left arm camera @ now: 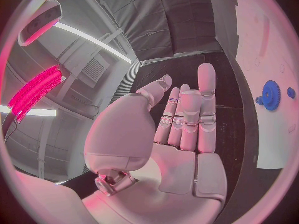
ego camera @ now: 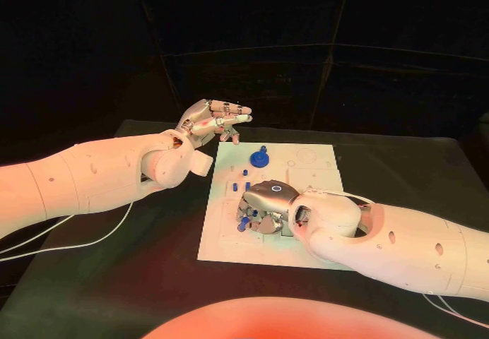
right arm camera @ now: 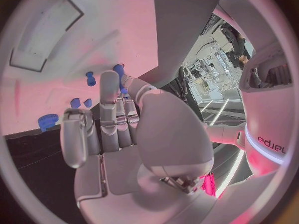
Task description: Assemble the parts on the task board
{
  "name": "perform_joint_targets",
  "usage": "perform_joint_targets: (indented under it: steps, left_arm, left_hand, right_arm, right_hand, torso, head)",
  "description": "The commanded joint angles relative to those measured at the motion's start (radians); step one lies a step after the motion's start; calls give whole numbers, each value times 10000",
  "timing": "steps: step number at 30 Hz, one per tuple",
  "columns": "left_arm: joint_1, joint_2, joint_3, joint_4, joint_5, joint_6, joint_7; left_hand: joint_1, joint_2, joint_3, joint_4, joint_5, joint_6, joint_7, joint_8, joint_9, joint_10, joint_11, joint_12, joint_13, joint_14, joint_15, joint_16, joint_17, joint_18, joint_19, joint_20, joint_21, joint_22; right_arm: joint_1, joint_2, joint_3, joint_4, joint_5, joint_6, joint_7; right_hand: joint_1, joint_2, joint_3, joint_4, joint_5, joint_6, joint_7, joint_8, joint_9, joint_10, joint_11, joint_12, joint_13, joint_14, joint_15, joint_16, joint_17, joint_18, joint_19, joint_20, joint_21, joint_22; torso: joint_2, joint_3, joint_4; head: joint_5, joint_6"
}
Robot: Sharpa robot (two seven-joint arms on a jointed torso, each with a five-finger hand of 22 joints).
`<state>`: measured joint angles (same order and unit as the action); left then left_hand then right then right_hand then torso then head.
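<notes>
Judged early: gear (ego camera: 262, 157) and pegs (ego camera: 240, 188) loose on board (ego camera: 316, 159), centre frame. Left hand (ego camera: 214, 120) raised upper left, released, empty. Right hand (ego camera: 267, 208) low over pegs; grasp indiscernible.

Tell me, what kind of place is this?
Probably a robot lab or test room: a black table carries a white practice board with small blue parts, dark curtains hang behind, and ceiling strip lights show overhead.
</notes>
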<state>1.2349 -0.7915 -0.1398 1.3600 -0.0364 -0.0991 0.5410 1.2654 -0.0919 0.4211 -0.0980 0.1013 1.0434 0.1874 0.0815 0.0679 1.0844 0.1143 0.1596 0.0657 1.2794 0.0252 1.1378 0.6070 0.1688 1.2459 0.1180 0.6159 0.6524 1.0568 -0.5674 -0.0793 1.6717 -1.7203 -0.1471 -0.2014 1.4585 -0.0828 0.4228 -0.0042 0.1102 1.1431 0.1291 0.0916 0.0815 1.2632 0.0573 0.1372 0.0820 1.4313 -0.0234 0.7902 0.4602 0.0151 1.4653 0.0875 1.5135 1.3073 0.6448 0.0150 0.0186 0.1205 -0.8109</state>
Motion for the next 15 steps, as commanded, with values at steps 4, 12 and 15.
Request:
perform_joint_targets:
  steps: [4, 12, 15]
  left_arm:
    - [18, 11, 9, 1, 47, 129, 41]
    - [18, -3, 9, 12, 47, 124, 39]
    - [19, -11, 9, 18, 47, 122, 38]
  left_hand:
    - [2, 131, -52, -31, -36, -79, 15, -27, -8, -71, 29, 35, 12, -75, 1, -29, -7, 138, -20, 34, -52, -9]
    - [2, 131, -52, -31, -36, -79, 15, -27, -8, -71, 29, 35, 12, -75, 1, -29, -7, 138, -20, 34, -52, -9]
    - [2, 131, -52, -31, -36, -79, 15, -27, -8, -71, 29, 35, 12, -75, 1, -29, -7, 138, -20, 34, -52, -9]
  right_arm:
    - [6, 34, 2, 16, -598, 294, -319]
    - [-14, 168, -147, -14, -728, 563, -358]
    - [-17, 215, -251, -35, -757, 615, -353]
  right_hand:
    - [-109, 12, 49, 10, -7, 2, 68, 31, 8, 43, 13, -42, -1, -11, -12, -48, 8, 33, 766, -68, 14, 1903]
    - [-250, -72, 16, 8, -16, -40, 74, -21, -7, 26, 20, -114, 3, -12, -5, -46, 14, 44, 747, -59, -19, 1863]
    - [-376, -130, -8, 27, 20, -149, 100, -106, -38, -79, 56, -223, -17, -14, 19, -44, 19, 48, 736, -43, -36, 1844]
  torso:
    - [9, -5, -3]
    - [0, -6, -3]
    - [1, -8, 0]
  head:
    - [4, -11]
    - [15, -46]
    - [18, -47]
